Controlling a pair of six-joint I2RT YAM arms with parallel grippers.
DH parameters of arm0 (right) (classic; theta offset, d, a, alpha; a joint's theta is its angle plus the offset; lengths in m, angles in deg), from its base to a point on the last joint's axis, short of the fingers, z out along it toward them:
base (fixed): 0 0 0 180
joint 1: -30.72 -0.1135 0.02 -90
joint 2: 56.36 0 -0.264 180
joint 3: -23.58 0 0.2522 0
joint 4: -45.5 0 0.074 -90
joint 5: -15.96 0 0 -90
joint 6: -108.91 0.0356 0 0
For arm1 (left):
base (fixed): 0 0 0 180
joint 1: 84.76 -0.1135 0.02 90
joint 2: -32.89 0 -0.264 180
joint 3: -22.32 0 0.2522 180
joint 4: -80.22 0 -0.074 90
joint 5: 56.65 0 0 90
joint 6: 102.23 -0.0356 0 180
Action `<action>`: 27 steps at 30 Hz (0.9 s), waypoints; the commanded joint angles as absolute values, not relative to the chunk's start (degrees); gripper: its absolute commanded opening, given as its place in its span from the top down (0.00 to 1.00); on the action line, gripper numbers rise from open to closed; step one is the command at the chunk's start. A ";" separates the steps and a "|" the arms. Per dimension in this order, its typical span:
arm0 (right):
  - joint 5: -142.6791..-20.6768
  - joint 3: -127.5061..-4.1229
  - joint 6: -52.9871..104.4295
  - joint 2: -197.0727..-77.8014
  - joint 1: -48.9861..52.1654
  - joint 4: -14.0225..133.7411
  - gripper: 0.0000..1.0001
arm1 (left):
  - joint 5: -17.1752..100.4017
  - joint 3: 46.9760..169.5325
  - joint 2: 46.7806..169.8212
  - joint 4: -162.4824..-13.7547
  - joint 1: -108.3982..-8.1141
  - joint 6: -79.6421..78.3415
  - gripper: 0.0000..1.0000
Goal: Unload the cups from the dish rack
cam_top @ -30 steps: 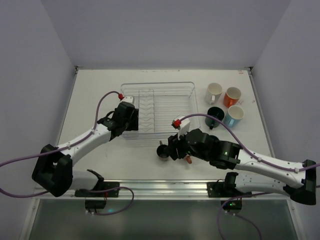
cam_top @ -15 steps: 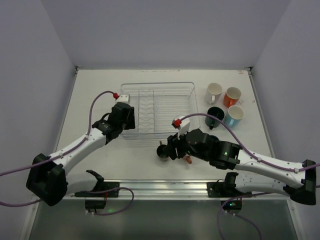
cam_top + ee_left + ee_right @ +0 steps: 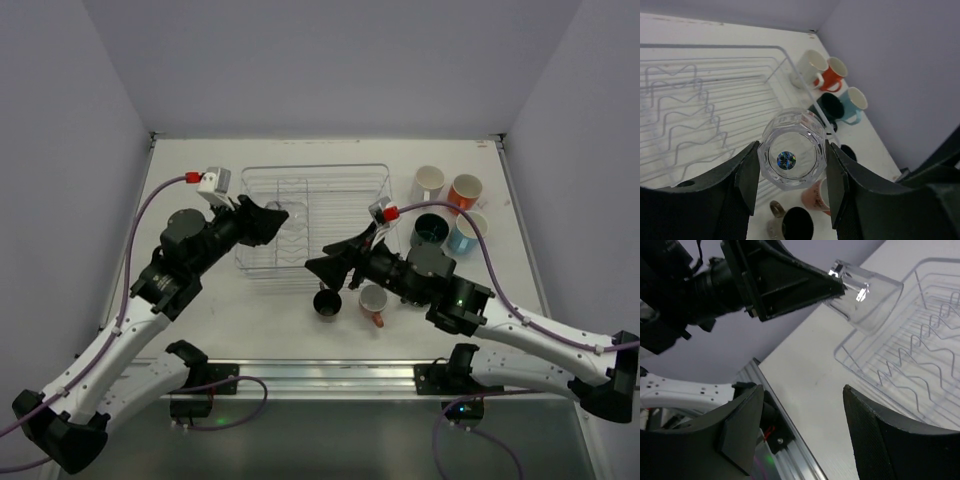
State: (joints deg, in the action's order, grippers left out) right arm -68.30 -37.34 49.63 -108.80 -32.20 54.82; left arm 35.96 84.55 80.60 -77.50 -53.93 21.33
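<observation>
**Q:** Item one, the left pincer?

**A:** My left pincer [image 3: 792, 162] is closed on the clear tumbler [image 3: 792, 156], with one finger against each side. The tumbler lies on its side with its base toward my wrist camera. I hold it in the air over the dish rack [image 3: 310, 168], and it touches no wire.

**Q:** Item two, the right pincer?

**A:** My right pincer [image 3: 802, 390] has its jaws spread wide with nothing between them. In the top view it sits at the rack's near edge and faces the tumbler.

**Q:** Item three, the cups outside the rack?

**A:** Seven stand upright on the table [image 3: 190, 190], mouths up.
- **Right of the rack:** four mugs form a close group. The white mug [image 3: 428, 183] and orange mug [image 3: 465, 192] are at the far side. The dark teal mug [image 3: 431, 230] and light blue mug [image 3: 468, 232] are just in front of them. My right arm's cable crosses the light blue one. Another dark cup stands nearer, under my right arm.
- **In front of the rack's near edge:** the brown cup [image 3: 327, 303] and the pinkish cup [image 3: 372, 299] stand side by side and apart, close under my right pincer.

**Q:** Item four, the rack itself?

**A:** It stands flat in the middle of the table, its rows of thin prongs in plain view.
</observation>
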 commanded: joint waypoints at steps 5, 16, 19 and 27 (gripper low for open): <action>-77.90 -36.06 56.52 -110.94 -26.86 41.78 0.32 | 54.26 80.65 78.07 -92.52 -53.73 32.50 0.84; -74.73 -33.42 58.46 -109.79 -25.10 39.84 0.36 | 55.05 78.10 75.61 -95.23 -53.73 32.85 0.84; -76.58 -33.86 58.90 -110.84 -24.13 39.32 0.36 | 57.07 77.31 76.13 -97.17 -53.73 34.26 0.83; -79.92 -34.65 56.96 -111.64 -22.20 34.75 0.37 | 60.59 76.25 76.31 -100.42 -53.73 37.07 0.82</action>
State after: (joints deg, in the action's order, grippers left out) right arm -78.48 -33.53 57.84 -111.29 -22.89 40.37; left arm 56.27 76.64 76.75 -95.49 -53.90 34.07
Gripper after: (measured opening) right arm 0.635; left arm 0.553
